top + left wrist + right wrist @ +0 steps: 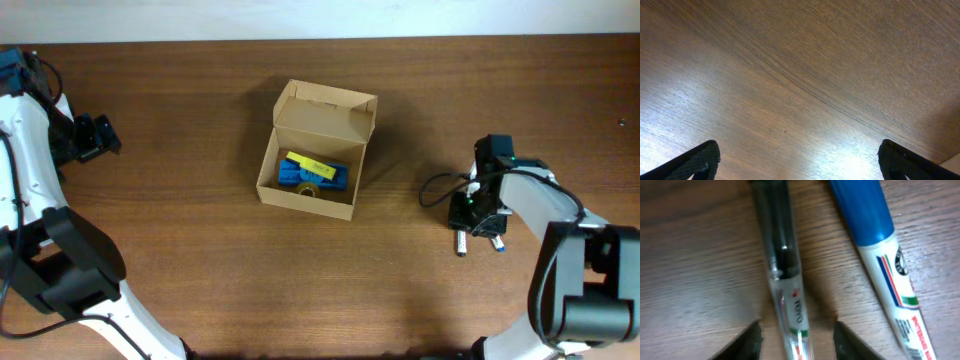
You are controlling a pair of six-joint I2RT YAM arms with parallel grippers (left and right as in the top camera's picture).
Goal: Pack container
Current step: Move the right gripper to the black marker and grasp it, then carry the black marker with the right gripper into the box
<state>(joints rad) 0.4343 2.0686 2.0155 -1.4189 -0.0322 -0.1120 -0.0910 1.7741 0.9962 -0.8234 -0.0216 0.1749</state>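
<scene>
The tan cardboard container [300,198] stands open at the table's middle, its flap lid [326,112] raised at the back. Inside lie blue items with a yellow one on top [312,174]. At the right, my right gripper [478,218] hangs over two markers. In the right wrist view its jaws [797,342] are open and straddle a black-capped marker [780,255], with a gap on each side. A blue-capped marker [875,245] lies just right of it. My left gripper [100,135] is at the far left, open and empty [800,162] above bare wood.
The markers' ends stick out below the right gripper in the overhead view, one [461,244] left of the other [497,243]. A black cable [440,188] loops left of the right wrist. The table's far edge runs along the top.
</scene>
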